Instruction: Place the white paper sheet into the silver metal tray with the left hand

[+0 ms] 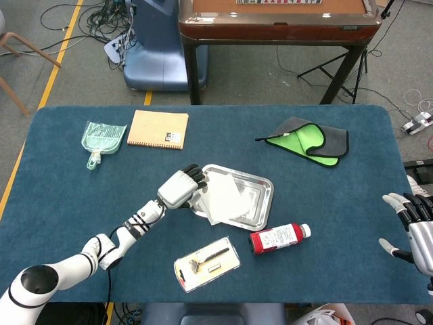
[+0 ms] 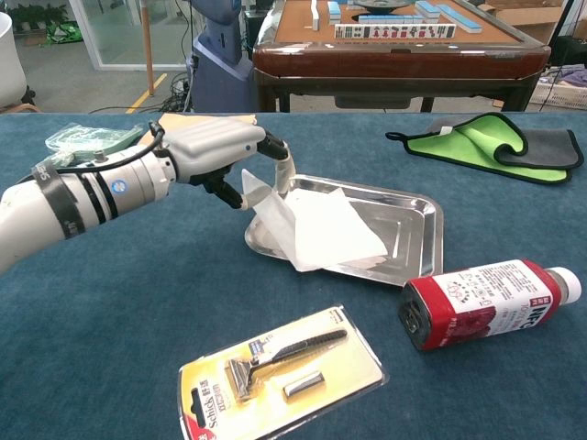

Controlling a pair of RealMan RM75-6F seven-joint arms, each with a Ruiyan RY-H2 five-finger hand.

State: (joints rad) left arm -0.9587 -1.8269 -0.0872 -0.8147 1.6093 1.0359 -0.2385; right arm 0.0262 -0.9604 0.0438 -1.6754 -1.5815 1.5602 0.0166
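I have my left hand (image 2: 215, 151) at the left end of the shallow rectangular silver metal tray (image 2: 417, 220), fingers pinching the edge of the white paper sheet (image 2: 316, 225). The sheet lies mostly inside the tray, its near corner drooping over the near rim towards the blue surface (image 2: 110, 312). My right hand (image 1: 414, 227) hangs off the far right edge, fingers spread, grasping nothing. A red bottle with a white cap (image 2: 486, 302) lies just right of the tray's near side

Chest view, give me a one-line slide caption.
Left hand holds white paper sheet over the silver metal tray.
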